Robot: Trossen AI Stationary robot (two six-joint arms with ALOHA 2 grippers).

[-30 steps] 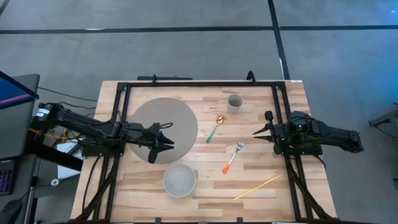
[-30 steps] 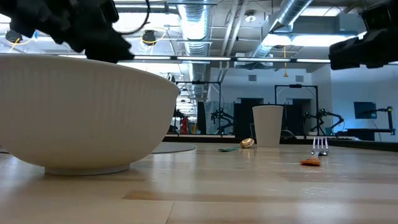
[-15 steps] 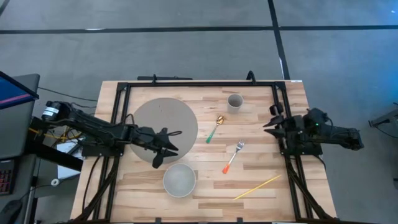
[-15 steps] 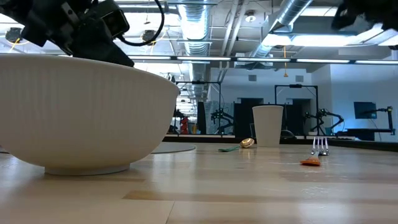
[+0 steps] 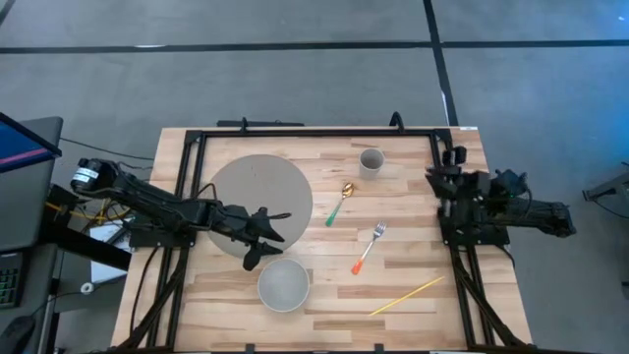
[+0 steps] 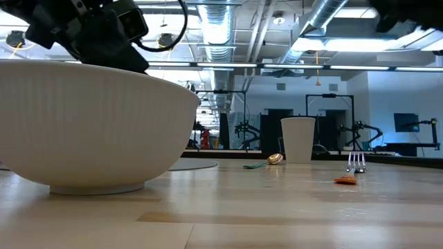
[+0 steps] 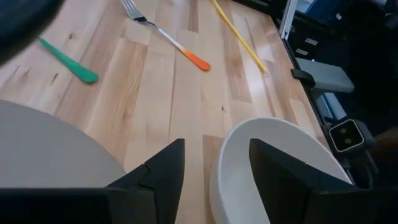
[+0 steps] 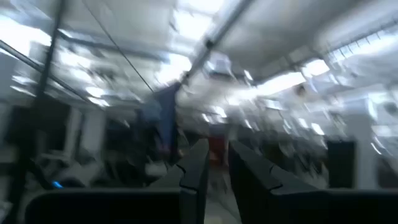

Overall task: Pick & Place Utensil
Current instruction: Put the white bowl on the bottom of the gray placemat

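My left gripper (image 5: 263,239) is open and hovers over the near right edge of the round grey plate (image 5: 257,197), just beside the white bowl (image 5: 283,284); in its wrist view (image 7: 216,149) the bowl's rim (image 7: 273,134) lies right ahead. It holds nothing. A gold spoon with a green handle (image 5: 339,205), a fork with an orange handle (image 5: 368,249) and a thin yellow stick (image 5: 405,295) lie flat on the wood. My right gripper (image 5: 444,167) is moving fast at the table's right edge, tipped upward, its fingers (image 8: 198,165) close together and empty.
A pale cup (image 5: 371,161) stands upright near the far edge, beyond the spoon. A black frame (image 5: 295,131) runs along the far edge and both sides of the table. Bare wood lies between the bowl and the fork. In the low view the bowl (image 6: 90,124) fills the left foreground.
My left gripper has moved toward the table's near edge, from over the plate toward the bowl. My right gripper has drawn back toward the right and far edges and tipped upward, so its wrist view now looks at the ceiling. No utensil has moved.
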